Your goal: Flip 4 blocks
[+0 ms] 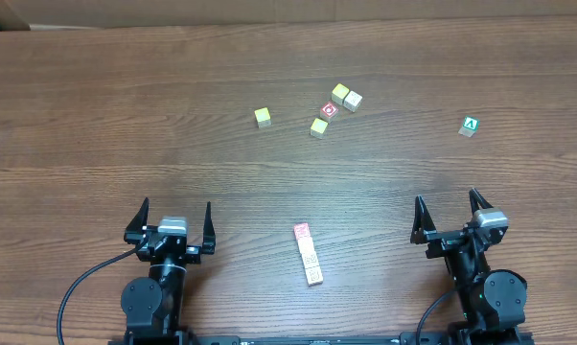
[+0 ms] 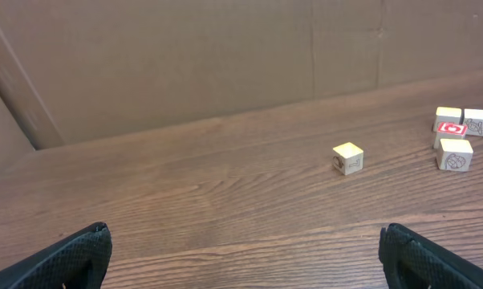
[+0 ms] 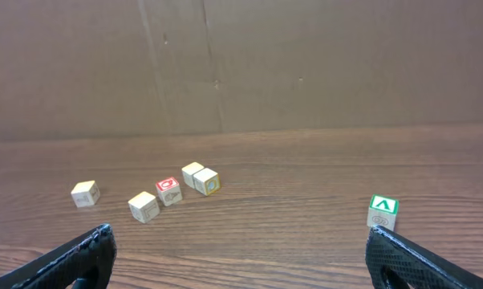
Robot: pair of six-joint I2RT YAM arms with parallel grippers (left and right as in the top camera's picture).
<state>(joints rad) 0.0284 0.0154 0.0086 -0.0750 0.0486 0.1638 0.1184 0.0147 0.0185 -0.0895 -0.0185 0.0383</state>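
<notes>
Both hands, left hand (image 1: 175,205) & right hand (image 1: 446,197), are hanging spread, empty. Block row (image 1: 308,254) is lying between them. I'd be pinching the red-topped end cube (image 1: 302,231) by its sides, rolling w/o nudging neighbours.

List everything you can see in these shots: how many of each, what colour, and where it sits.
row of blocks: about four, red top at the far end and the rest pale, end to end near the front between the arms
loose pale blocks: four, yellow to cream, far centre; one alone on the left, three clustered
red O block: one, red and white, inside that cluster
green A block: one, green and white, alone at the far right
table: one, brown wood
cardboard wall: brown, behind the table
left gripper: one, black, open, front left
right gripper: one, black, open, front right
</notes>
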